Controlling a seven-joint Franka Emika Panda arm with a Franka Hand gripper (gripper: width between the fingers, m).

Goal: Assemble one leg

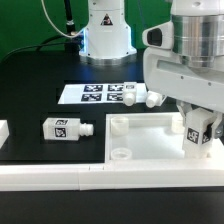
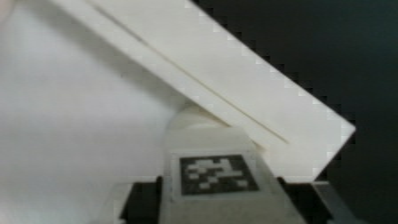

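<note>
The arm comes down near-vertical at the exterior view's right, wrist straight. Its hand (image 1: 197,133) points straight down, both fingers (image 2: 150,200) closed snugly against the sides of a leg (image 1: 198,128) held between them.

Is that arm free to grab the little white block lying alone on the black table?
Probably not right now: the jaws already hold another leg over the tray. The lying leg itself has nothing covering it.

No readable text or numbers appear; only black-and-white marker tags on the marker board (image 1: 98,94) and legs.
</note>
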